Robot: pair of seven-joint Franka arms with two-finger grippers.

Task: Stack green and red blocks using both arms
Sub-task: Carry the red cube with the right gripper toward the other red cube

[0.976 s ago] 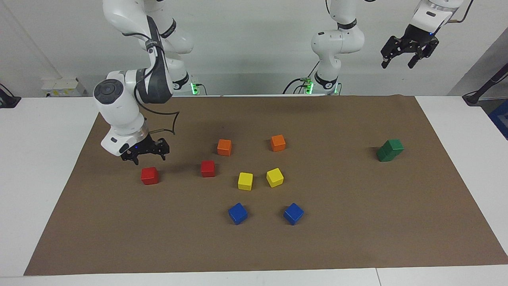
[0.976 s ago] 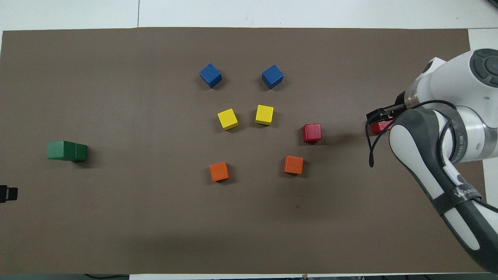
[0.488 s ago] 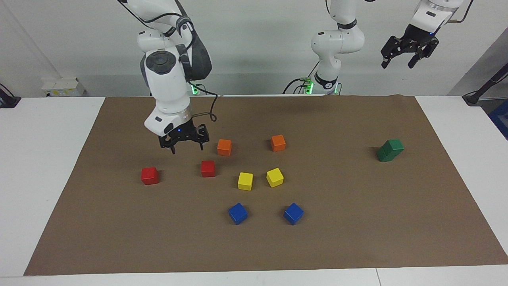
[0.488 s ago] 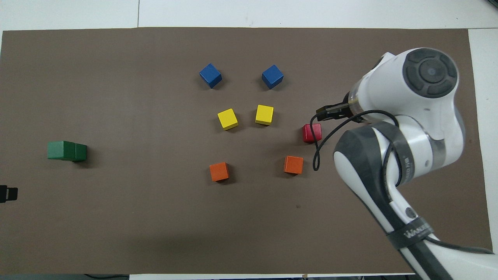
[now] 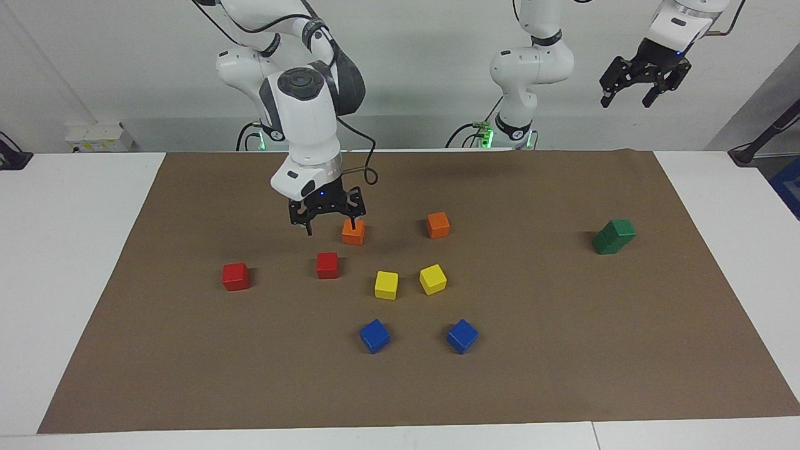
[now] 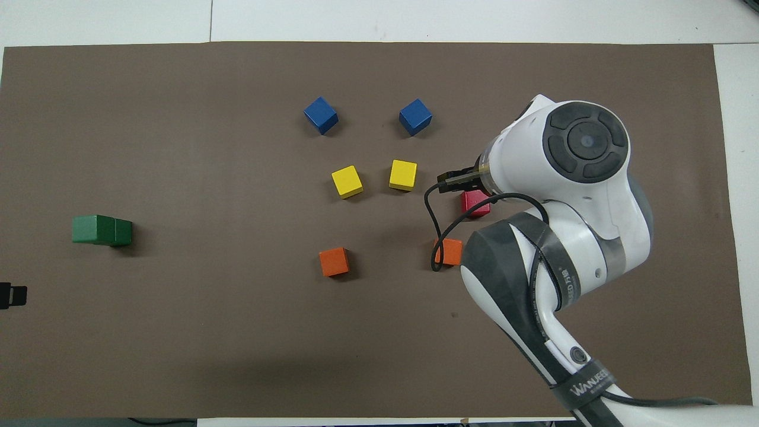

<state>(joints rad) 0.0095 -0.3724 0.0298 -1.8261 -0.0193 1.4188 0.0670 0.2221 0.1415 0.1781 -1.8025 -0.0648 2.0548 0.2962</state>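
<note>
Hovering with fingers spread, the right gripper point(image 5: 327, 219) hangs over the brown paper mat point(image 5: 562, 350) near two glossy red cubes point(image 5: 327, 265) point(image 5: 235, 276). Two green cubes point(image 5: 614, 236) touch, toward the left arm's end; the left gripper point(image 5: 644, 78) waits raised, fingers apart.

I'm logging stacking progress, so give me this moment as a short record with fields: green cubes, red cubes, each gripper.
green cubes: two glossy dark green cubes stacked, top one skewed, at the left arm's end of the brown mat
red cubes: two glossy bright red cubes, one beside the yellow cubes, one toward the right arm's end, apart, unstacked
right gripper: jaws open, empty, raised
left gripper: jaws open, empty, waiting high
</note>
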